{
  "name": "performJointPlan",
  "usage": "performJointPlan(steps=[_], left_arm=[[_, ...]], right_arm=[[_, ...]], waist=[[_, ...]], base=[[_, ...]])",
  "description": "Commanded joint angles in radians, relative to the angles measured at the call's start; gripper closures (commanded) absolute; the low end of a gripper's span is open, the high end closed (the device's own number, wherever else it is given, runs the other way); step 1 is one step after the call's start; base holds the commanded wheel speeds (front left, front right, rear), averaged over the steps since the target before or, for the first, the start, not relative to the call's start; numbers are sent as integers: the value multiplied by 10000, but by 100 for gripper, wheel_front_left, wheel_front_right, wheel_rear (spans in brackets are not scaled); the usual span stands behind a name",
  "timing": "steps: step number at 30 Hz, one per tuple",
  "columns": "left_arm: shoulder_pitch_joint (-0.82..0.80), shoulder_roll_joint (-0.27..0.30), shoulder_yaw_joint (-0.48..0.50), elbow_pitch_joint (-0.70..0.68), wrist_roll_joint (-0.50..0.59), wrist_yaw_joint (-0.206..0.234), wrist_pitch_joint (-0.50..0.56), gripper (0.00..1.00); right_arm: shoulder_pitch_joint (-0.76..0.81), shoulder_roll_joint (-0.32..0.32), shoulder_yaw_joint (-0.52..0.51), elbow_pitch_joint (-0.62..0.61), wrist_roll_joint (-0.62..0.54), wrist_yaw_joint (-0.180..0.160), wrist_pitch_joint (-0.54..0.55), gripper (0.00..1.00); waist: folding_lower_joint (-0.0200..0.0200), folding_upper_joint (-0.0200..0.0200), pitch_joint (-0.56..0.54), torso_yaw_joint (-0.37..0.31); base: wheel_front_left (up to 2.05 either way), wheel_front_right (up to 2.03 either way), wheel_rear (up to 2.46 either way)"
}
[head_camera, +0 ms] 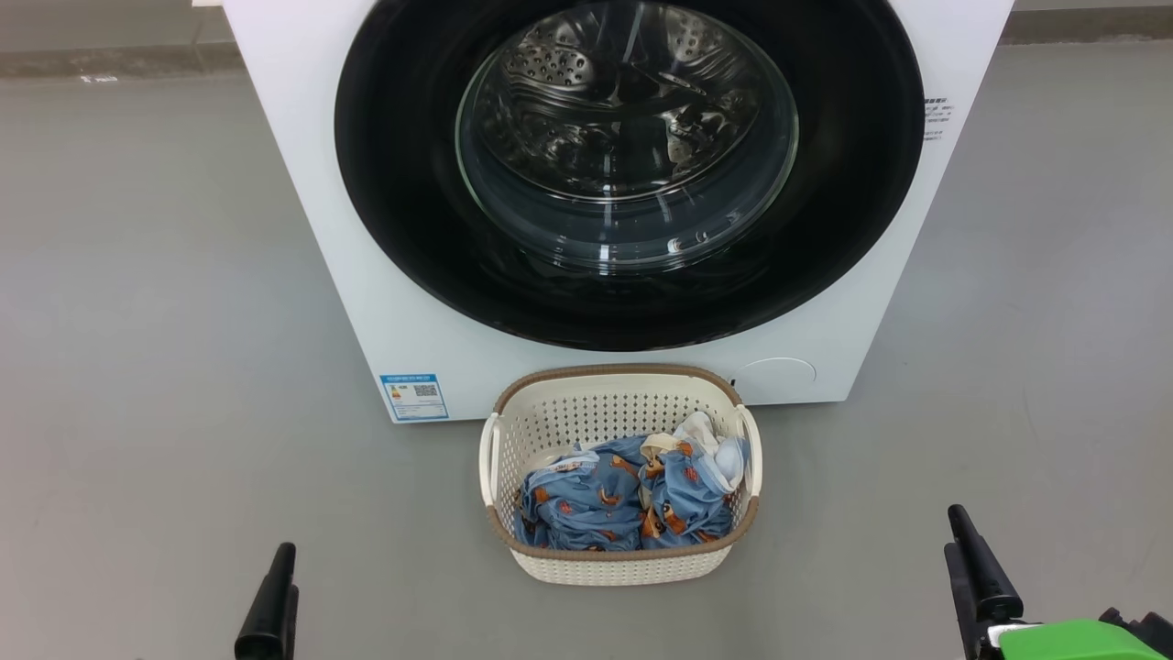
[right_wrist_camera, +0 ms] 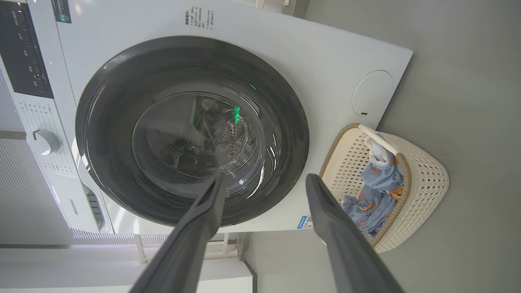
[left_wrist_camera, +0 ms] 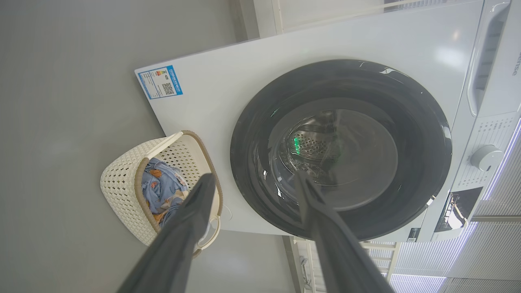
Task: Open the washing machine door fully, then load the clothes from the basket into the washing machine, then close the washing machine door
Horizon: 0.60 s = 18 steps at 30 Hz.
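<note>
The white washing machine (head_camera: 302,183) stands straight ahead with its round washing machine door (head_camera: 412,229) lying flush against the front; the steel drum shows through the glass bowl. On the floor right before it sits the cream basket (head_camera: 605,412), holding the blue bear-print clothes (head_camera: 596,504). My left gripper (left_wrist_camera: 254,179) is open and empty, with one dark finger (head_camera: 275,596) low at the left, well short of the basket. My right gripper (right_wrist_camera: 266,179) is open too, holding nothing, its fingers (head_camera: 976,568) at the lower right. Both wrist views look at the door (left_wrist_camera: 252,134) (right_wrist_camera: 101,134) and the basket (left_wrist_camera: 122,191) (right_wrist_camera: 427,179).
Grey floor (head_camera: 137,367) spreads wide on both sides of the machine and basket. A blue label (head_camera: 414,396) and a round service flap (head_camera: 774,378) mark the machine's lower front. A control knob (left_wrist_camera: 486,156) sits on the panel above the door.
</note>
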Motion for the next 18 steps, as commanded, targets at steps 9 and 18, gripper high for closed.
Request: performJointPlan(steps=[9,18], left_arm=[[-340,187,-72,-586,1141,-19,-356,0],[-314,211,-126,-762,2273,-21,-620,0]], right_arm=[[-488,-296,349,-245,-1314,6,-346,0],[-625,-430,562,-190,-2333,7,-609,0]], waist=[[-1,0,-2,-11],[-1,0,-5,-9]], base=[[0,0,0],[0,0,0]])
